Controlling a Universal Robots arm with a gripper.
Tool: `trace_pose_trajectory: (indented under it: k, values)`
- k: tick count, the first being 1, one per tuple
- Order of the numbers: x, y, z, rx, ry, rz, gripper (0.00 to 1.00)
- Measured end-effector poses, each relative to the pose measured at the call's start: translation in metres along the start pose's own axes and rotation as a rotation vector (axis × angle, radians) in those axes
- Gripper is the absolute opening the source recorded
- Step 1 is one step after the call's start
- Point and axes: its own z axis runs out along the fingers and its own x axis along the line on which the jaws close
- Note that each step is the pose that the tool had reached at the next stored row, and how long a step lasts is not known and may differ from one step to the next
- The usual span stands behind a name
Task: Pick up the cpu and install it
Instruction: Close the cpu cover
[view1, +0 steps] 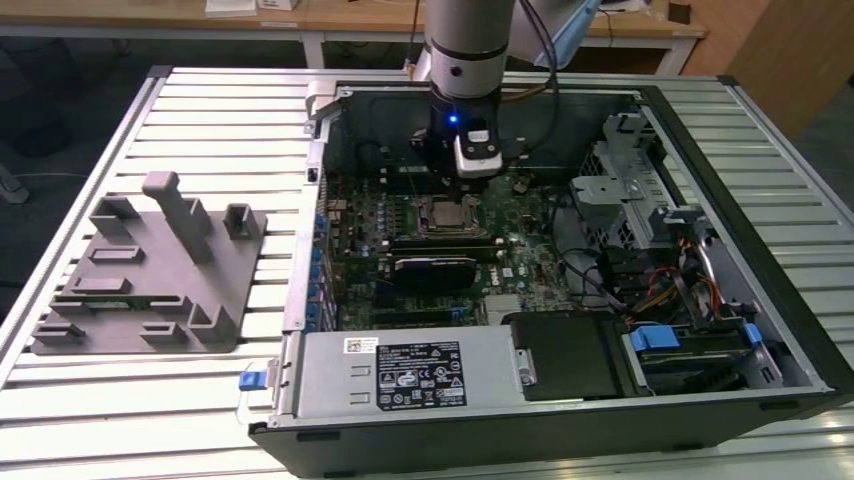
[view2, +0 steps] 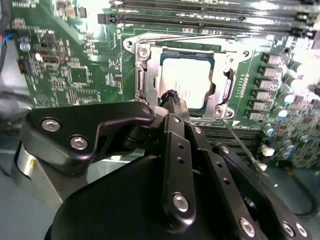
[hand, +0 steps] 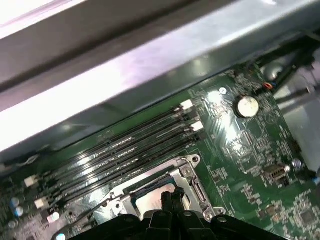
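Inside the open computer case (view1: 534, 440), I see the cpu (view2: 187, 82) lying flat and square in the socket frame (view2: 145, 75) on the motherboard (view2: 75, 75), just beneath the tips of my pincer (view2: 172, 96), whose fingers (view2: 175, 145) are pressed together with nothing held between them

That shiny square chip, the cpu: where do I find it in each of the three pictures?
Exterior view: the cpu lies near the picture's middle.
Second wrist view: cpu in the metal frame just beyond the gripper.
First wrist view: partly hidden behind the gripper, at the bottom middle.
Shared landmark: the long black memory slots beside it, in all three views.
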Motion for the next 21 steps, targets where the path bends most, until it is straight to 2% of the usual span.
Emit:
trace_pose_trajectory:
  k: [4,8,21]
  values:
    - [0.0000,0.0000,0.0002,-0.0021,0.0019,-0.072,0.11]
    - [0.0000,0.0000,0.0005,0.0000,0.0022,-0.143,0.11]
    - [0.0000,-0.0001,0.0016,0.0198,-0.0028,-0.335,0.11]
